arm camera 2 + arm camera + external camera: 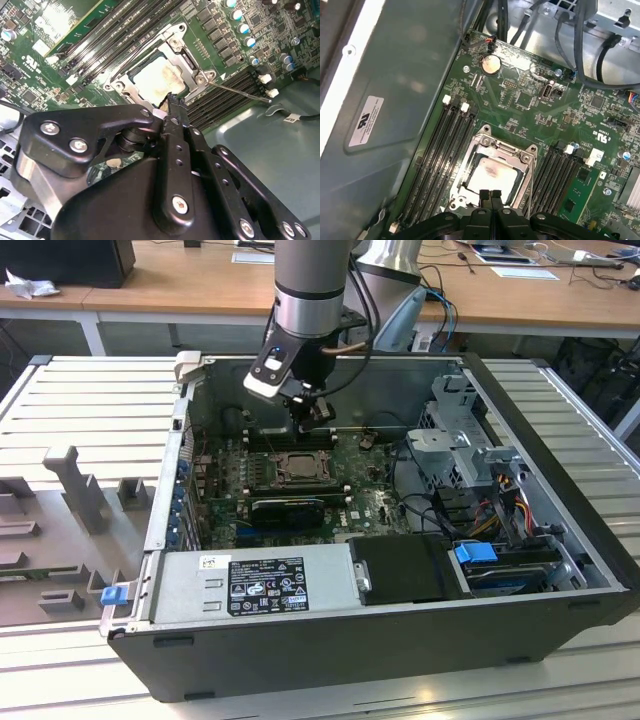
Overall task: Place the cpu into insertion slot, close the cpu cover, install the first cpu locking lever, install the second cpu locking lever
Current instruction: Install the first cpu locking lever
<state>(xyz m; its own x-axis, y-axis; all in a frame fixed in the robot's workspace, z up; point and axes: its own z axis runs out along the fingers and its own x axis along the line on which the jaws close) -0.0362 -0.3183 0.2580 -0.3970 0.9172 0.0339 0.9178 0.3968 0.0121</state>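
First wrist view — cpu (490, 175) flat, face up under cpu cover (507, 148), gripper (490, 195) fingers pressed together.

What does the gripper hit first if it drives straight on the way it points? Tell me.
Most likely the near edge of the cpu cover, which lies closed over the cpu. The shut gripper points at it in both wrist views. How much gap remains, I cannot tell.

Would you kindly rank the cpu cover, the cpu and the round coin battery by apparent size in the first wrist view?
1. cpu cover, largest.
2. cpu, seen inside the cover's window.
3. coin battery, smallest, though it lies farther from the camera.
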